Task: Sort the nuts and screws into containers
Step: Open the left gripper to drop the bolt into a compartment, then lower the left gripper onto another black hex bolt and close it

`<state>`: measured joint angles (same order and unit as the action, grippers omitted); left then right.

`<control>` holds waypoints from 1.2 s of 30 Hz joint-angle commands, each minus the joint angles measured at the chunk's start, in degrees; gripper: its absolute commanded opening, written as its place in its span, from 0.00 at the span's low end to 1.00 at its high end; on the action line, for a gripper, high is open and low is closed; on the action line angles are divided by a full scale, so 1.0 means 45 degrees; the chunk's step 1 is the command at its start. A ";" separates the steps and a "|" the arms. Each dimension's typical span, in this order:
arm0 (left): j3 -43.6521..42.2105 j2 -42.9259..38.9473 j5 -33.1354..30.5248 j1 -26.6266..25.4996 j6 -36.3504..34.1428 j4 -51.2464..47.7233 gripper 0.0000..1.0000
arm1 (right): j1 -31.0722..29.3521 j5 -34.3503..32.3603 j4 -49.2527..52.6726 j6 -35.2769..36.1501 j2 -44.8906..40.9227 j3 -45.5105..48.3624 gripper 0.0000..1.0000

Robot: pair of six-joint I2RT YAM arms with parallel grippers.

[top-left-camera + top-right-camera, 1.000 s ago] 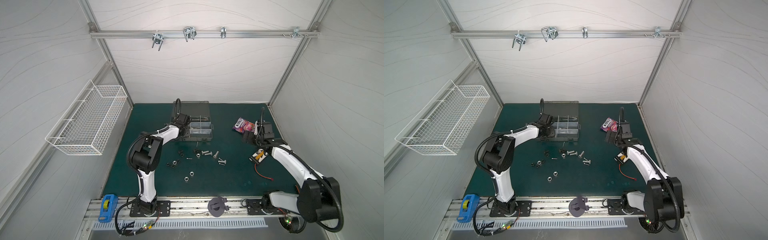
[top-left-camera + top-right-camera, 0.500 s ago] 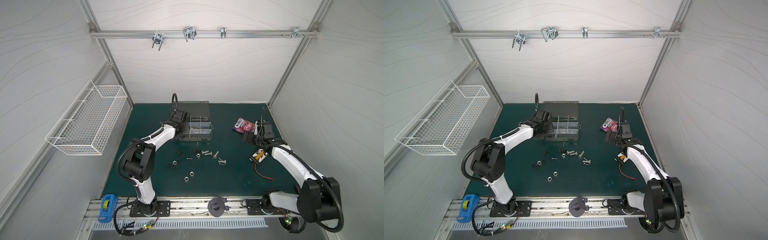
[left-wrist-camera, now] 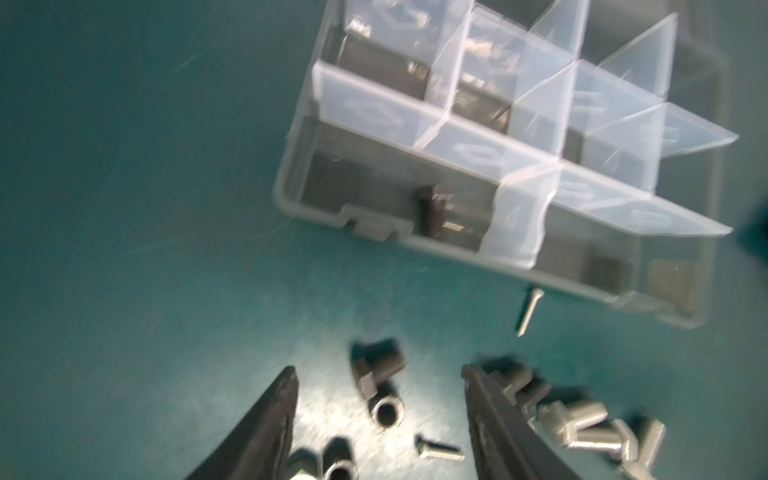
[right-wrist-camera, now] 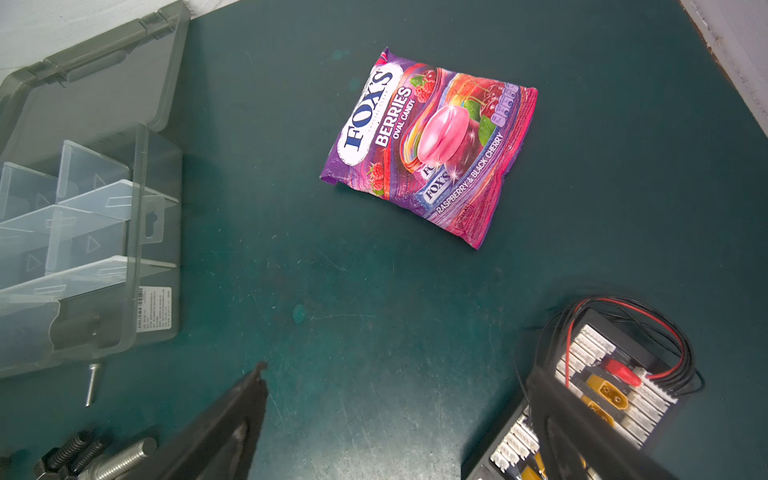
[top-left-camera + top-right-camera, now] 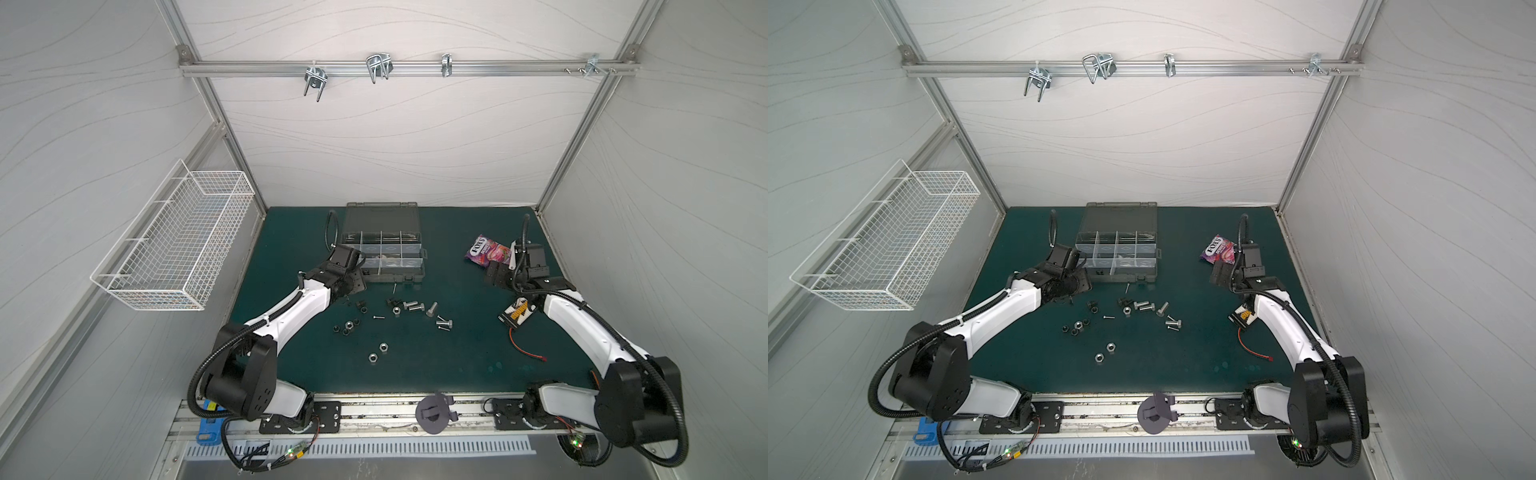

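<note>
The grey organizer case (image 5: 390, 277) (image 5: 1121, 275) stands open at the back middle, and its containers (image 3: 469, 153) are split by translucent dividers. One short black bolt (image 3: 430, 208) lies in the corner compartment. Loose screws (image 5: 413, 306) (image 5: 1144, 306) and nuts (image 5: 383, 346) (image 5: 1110, 345) lie scattered on the green mat in front of the case. My left gripper (image 5: 352, 294) (image 3: 379, 370) is open just off the case's left front corner. A black bolt (image 3: 376, 368) and a silver nut (image 3: 388, 411) lie on the mat between its fingers. My right gripper (image 5: 496, 276) (image 4: 399, 370) is open and empty.
A purple candy bag (image 5: 486, 251) (image 4: 428, 145) lies at the back right. A black connector board with red wires (image 5: 515, 318) (image 4: 615, 395) sits beside the right gripper. A thin screw (image 4: 92, 384) lies by the case's front wall. A white wire basket (image 5: 178, 241) hangs on the left wall.
My left gripper has drawn back from over the case's left side toward the front, and now hangs over the loose hardware. The right arm has not moved.
</note>
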<state>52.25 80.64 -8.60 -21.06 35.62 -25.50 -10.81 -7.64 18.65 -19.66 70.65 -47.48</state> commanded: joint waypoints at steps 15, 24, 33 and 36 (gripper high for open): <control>-0.0354 0.1304 0.0051 -0.1014 0.0976 0.0028 0.64 | -0.0069 0.0132 0.0240 0.0008 -0.0541 0.0181 0.99; 0.0235 0.2657 -0.0231 -0.1139 0.1248 0.0148 0.64 | -0.0079 0.0185 0.0151 -0.0010 -0.0531 0.0227 0.99; 0.0761 0.3576 -0.0233 -0.1208 0.1193 0.0202 0.65 | -0.0079 0.0228 0.0034 -0.0033 -0.0469 0.0296 0.99; 0.0940 0.3887 -0.0344 -0.1258 0.1148 0.0123 0.65 | -0.0079 0.0208 0.0034 -0.0026 -0.0454 0.0290 0.99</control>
<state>54.02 96.75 -8.43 -26.22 39.90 -25.12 -10.81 -6.96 18.57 -19.66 69.43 -46.52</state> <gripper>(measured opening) 0.651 0.990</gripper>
